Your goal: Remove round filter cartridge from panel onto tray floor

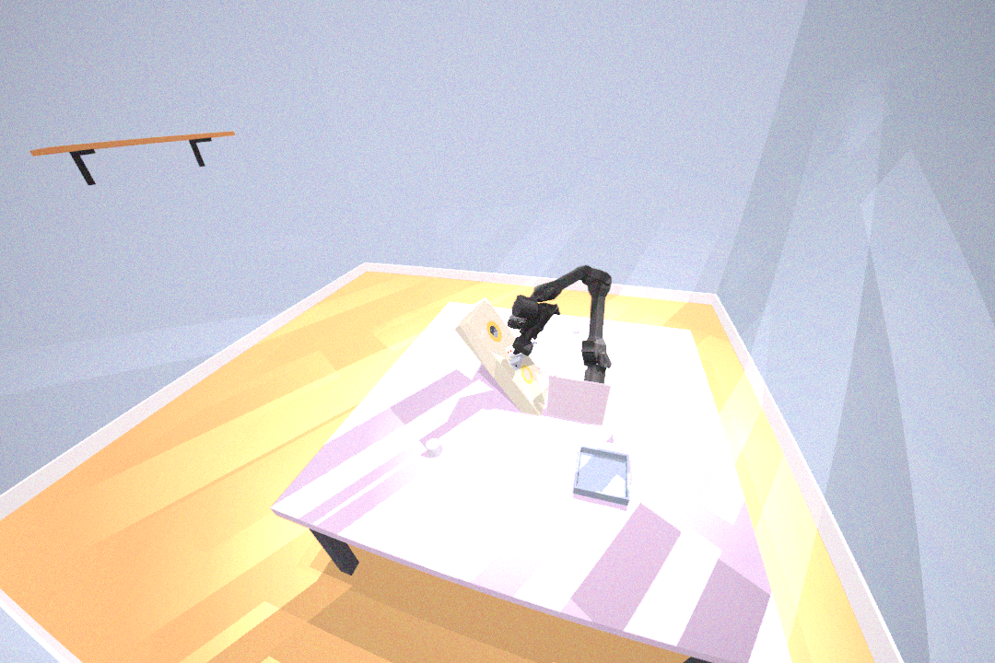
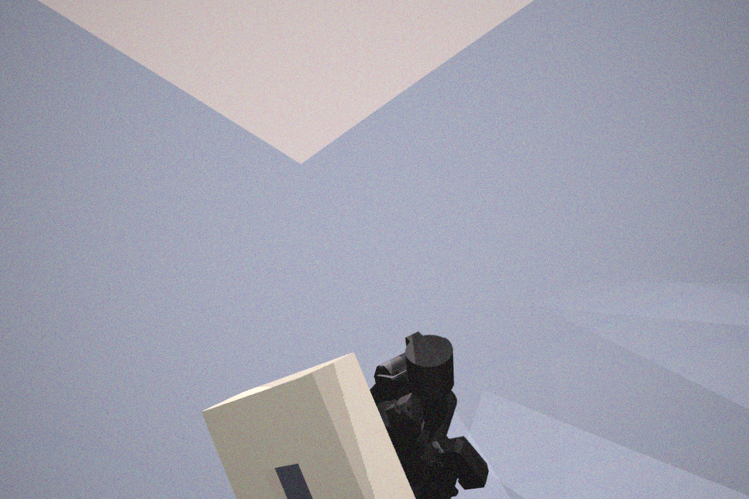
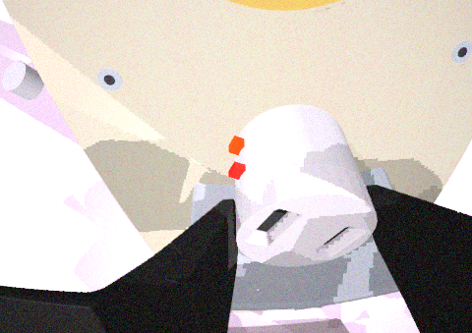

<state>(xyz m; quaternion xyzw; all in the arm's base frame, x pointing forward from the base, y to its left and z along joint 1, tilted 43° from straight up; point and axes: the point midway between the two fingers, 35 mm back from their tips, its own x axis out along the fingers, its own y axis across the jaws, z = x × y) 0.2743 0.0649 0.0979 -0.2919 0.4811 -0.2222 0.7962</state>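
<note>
The white round cartridge (image 1: 513, 355) (image 3: 300, 171) is out of its bore. It sits at the grey ledge (image 3: 290, 286) on the front of the tilted cream service panel (image 1: 474, 325) (image 2: 269, 423) (image 3: 157, 43). Its slotted end faces the wrist camera, and two small orange-red marks show at its left side. My gripper (image 3: 301, 205) is shut on the cartridge, one black finger on each side. The upper yellow-ringed bore (image 1: 495, 331) is empty. The blue-grey tray (image 1: 577, 473) lies apart from the panel, nearer the top camera. In the exterior view the fingers and cartridge are hidden.
A pale upright plate (image 1: 577, 400) stands between the panel and the tray, in front of the arm's base. A small white cylinder (image 1: 433, 445) (image 3: 30, 82) stands on the table left of the tray. A lower yellow ring (image 1: 528, 375) marks the panel below the cartridge.
</note>
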